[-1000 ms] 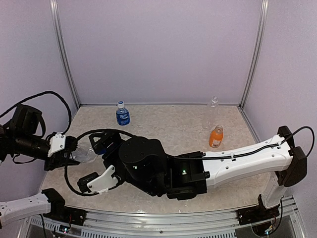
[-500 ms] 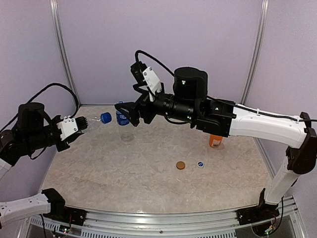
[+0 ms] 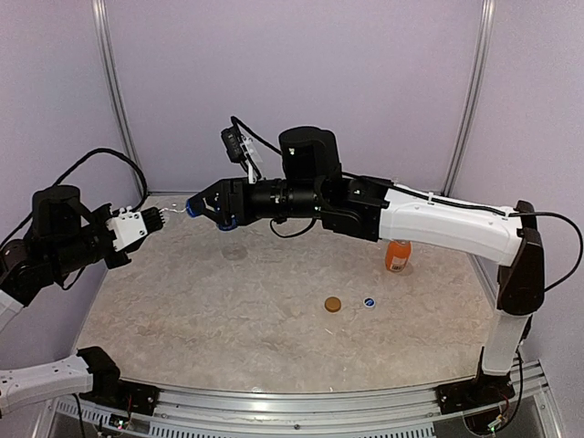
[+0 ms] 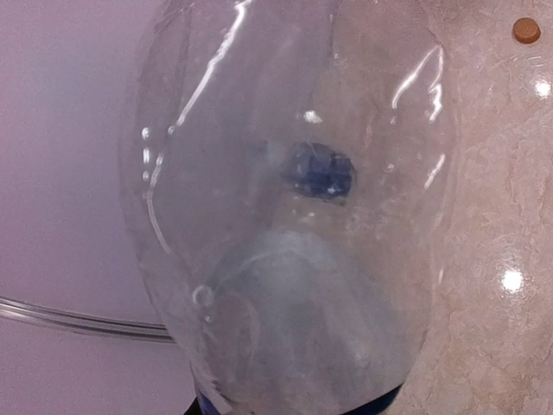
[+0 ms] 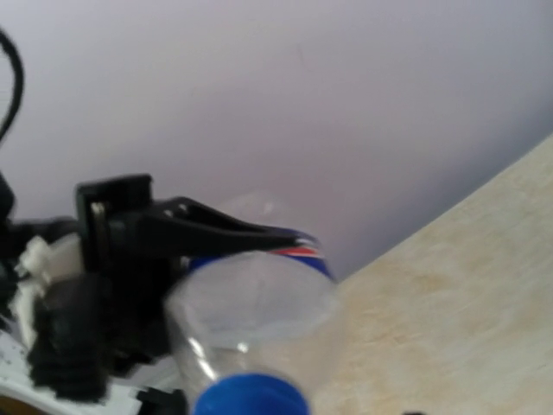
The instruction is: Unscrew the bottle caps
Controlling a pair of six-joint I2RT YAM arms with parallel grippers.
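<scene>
The round blue plastic screw cap (image 3: 193, 208) tops a clear, blue-labelled plastic bottle (image 4: 294, 216) held level above the counter (image 3: 274, 328). The left gripper (image 3: 160, 217) has its jaws clamped on the body, likely against twisting. The right gripper (image 3: 203, 208) brackets the cap; whether its jaws have closed I cannot tell.

Beige marbled tabletop (image 3: 228, 310), matte; small bright light reflections (image 4: 511, 280) on it in the left wrist view. Plain pale lilac panels on three sides: back wall (image 3: 292, 82), left wall (image 3: 46, 91), right wall (image 3: 538, 109). Aluminium post (image 3: 119, 91) at the far left corner, second post (image 3: 469, 91) at the far right corner. Aluminium rail (image 3: 301, 406) along the near edge. Soft, even lighting.
</scene>
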